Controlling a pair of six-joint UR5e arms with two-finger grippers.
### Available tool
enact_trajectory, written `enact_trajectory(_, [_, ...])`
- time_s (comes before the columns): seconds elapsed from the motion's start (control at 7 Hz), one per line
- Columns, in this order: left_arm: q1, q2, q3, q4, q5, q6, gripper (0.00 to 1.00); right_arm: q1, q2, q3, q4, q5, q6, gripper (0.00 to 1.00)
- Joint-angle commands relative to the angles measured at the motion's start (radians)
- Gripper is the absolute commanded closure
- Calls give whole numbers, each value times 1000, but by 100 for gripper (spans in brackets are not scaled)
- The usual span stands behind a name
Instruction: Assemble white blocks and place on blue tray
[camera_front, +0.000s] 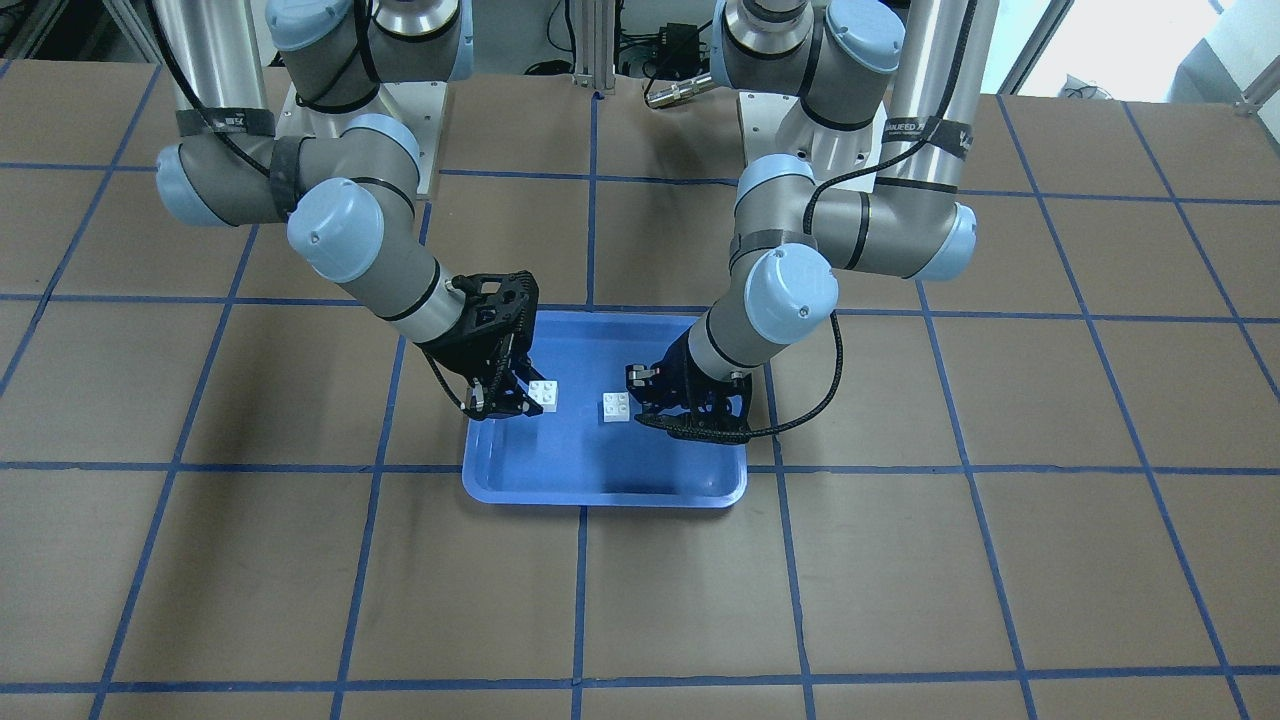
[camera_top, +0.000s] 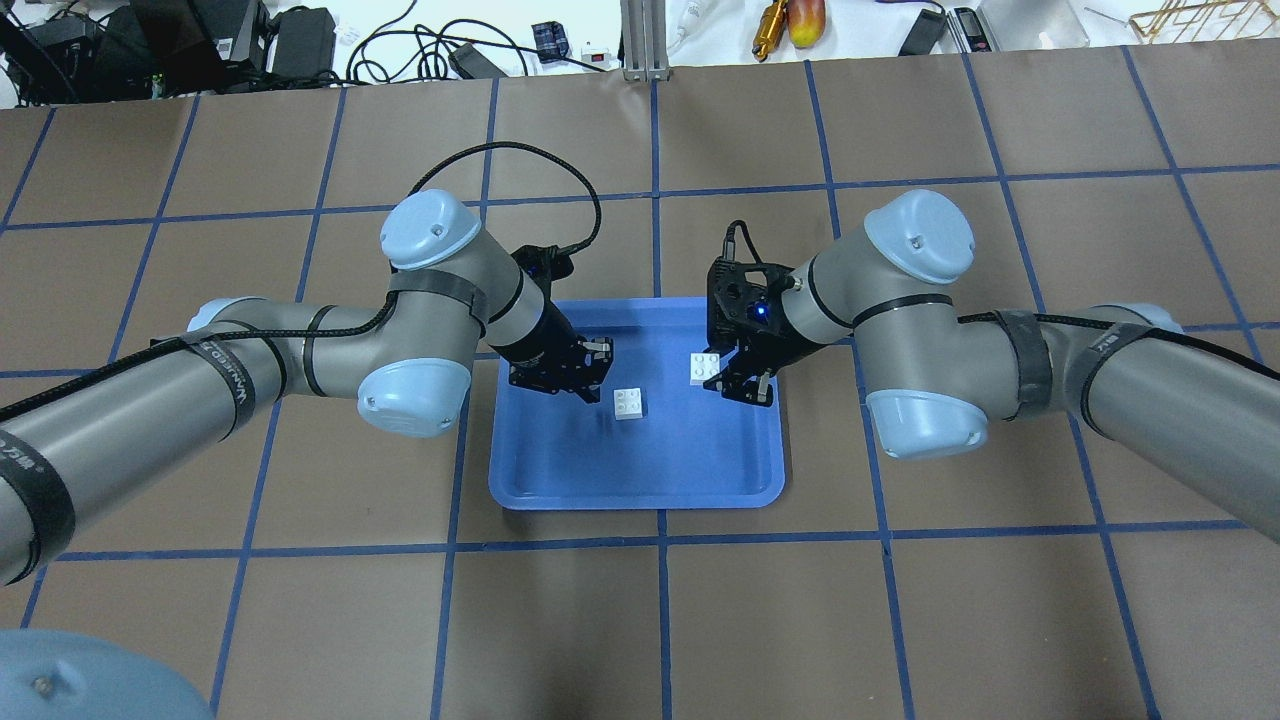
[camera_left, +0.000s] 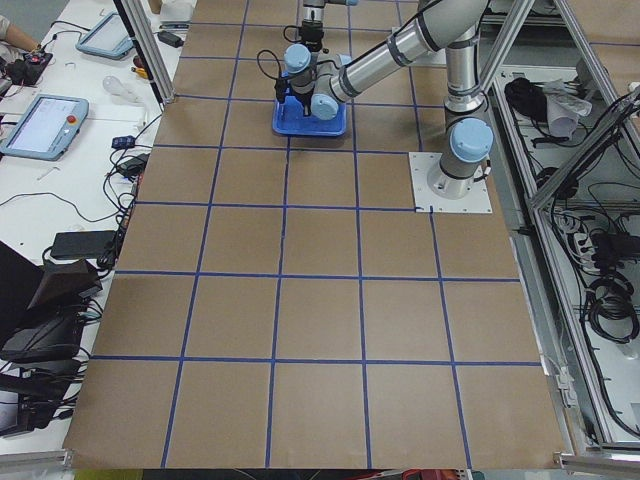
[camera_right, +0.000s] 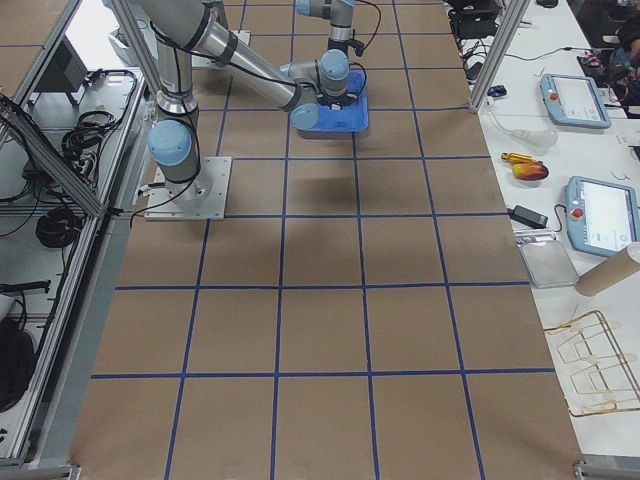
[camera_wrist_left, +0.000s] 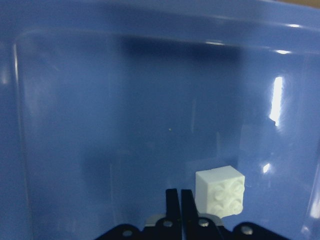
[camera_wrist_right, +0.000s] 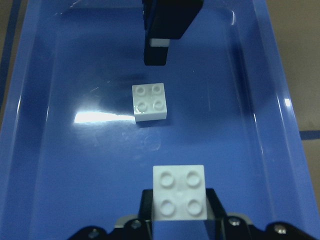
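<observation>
The blue tray (camera_top: 640, 498) lies in the middle of the table, between my two arms. One white block (camera_top: 629, 403) lies studs up on the tray floor. My left gripper (camera_top: 590, 383) is shut and empty just beside it; in the left wrist view the block (camera_wrist_left: 220, 191) sits right of the closed fingertips (camera_wrist_left: 179, 202). My right gripper (camera_top: 722, 378) is shut on the other white block (camera_top: 704, 367), holding it studs up over the tray. The right wrist view shows this held block (camera_wrist_right: 179, 192) between the fingers, with the loose block (camera_wrist_right: 149, 102) and the left gripper (camera_wrist_right: 157, 50) beyond.
The table is brown paper with a blue tape grid (camera_front: 580, 590). The tray's raised rim (camera_front: 600, 495) surrounds both grippers. Cables and tools (camera_top: 780, 25) lie beyond the table's far edge. Tablets (camera_right: 575, 100) sit on a side bench.
</observation>
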Motion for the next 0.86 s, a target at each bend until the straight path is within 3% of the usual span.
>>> enact_trajectory(0.0, [-2, -2, 0, 3, 0, -1, 85, 35, 62, -30, -5, 1, 21, 100])
enact_trajectory(0.71, [-15, -12, 2, 12, 0, 0, 85, 63, 127, -61, -5, 1, 21, 100])
